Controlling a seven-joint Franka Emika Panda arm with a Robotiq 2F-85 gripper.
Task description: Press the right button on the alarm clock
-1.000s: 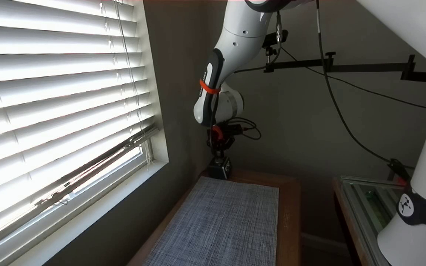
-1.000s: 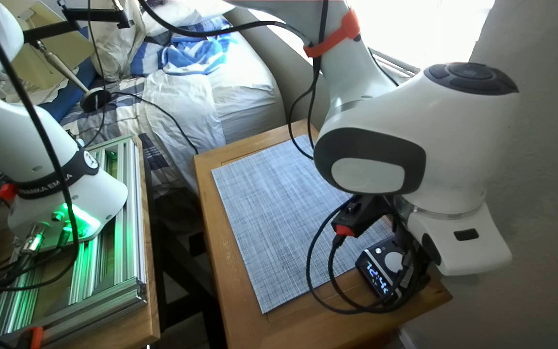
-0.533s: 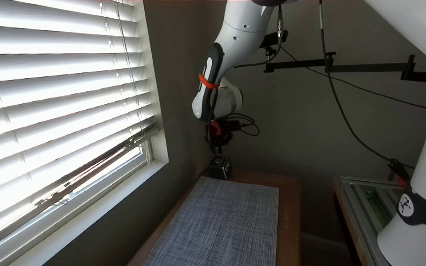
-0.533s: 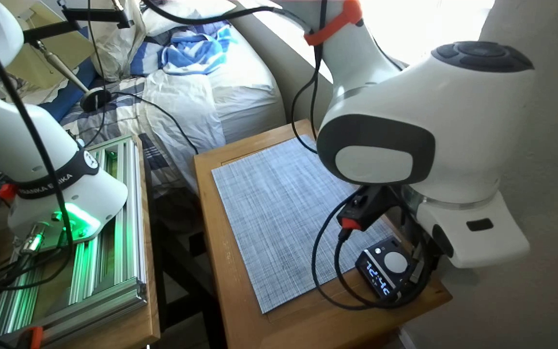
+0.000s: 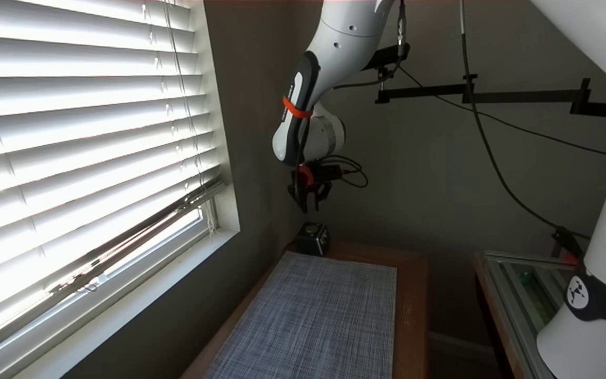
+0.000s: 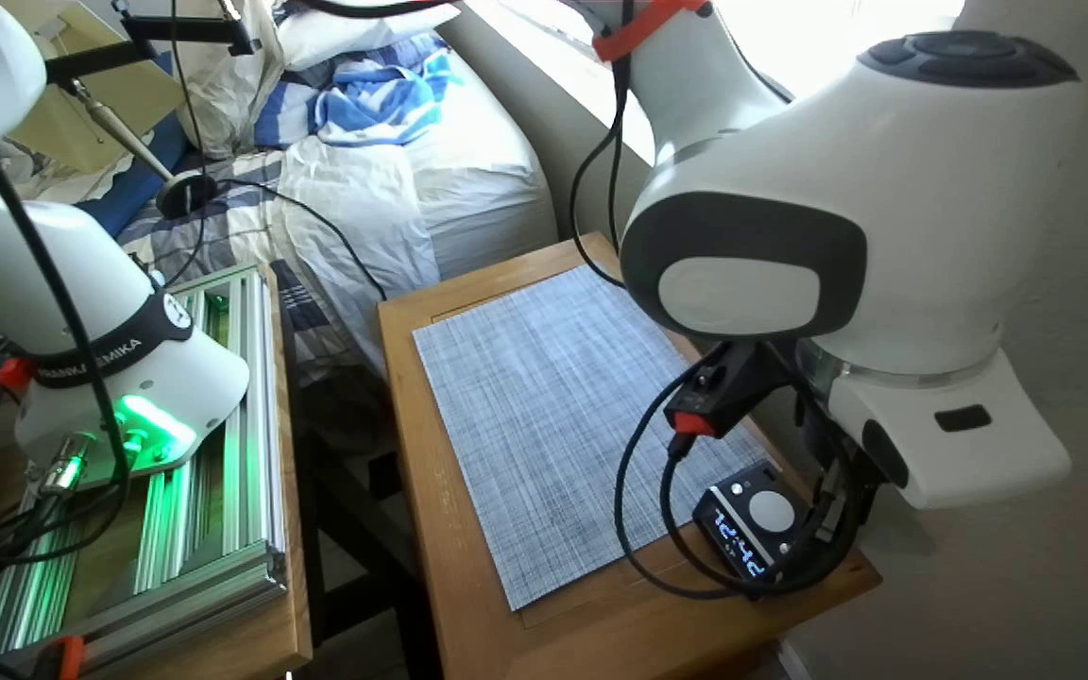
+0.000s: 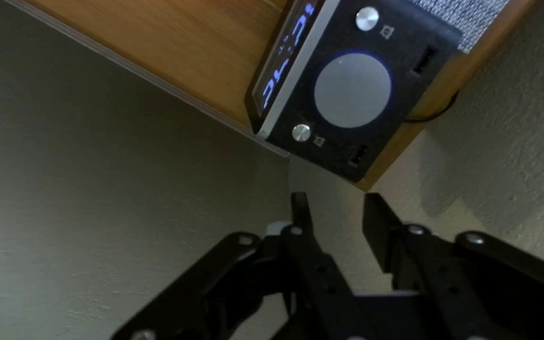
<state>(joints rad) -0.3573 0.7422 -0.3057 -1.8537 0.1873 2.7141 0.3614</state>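
Note:
The alarm clock (image 7: 397, 49) is a small dark box with a lit blue-white display (image 7: 284, 61). Its top has a large round grey button (image 7: 352, 89) and two small silver buttons. The right silver button (image 7: 301, 132), as seen from the display side, is nearer my gripper in the wrist view. The clock also shows in both exterior views (image 5: 313, 240) (image 6: 733, 529), at the table's corner. My gripper (image 7: 333, 203) is open and empty. In an exterior view, the gripper (image 5: 311, 208) hangs above the clock, apart from it. Cables partly hide the clock there (image 6: 754, 505).
A grey woven mat (image 5: 324, 316) (image 6: 553, 416) lies on the wooden table (image 6: 468, 623) beside the clock. Walls (image 7: 88, 189) stand close behind the clock. A window with blinds (image 5: 82, 131) is near the arm. Loose camera cables (image 6: 634, 557) hang from the wrist.
My gripper has risen from the top of the clock to a clear gap above it. Its fingers have spread apart. The clock stays in place.

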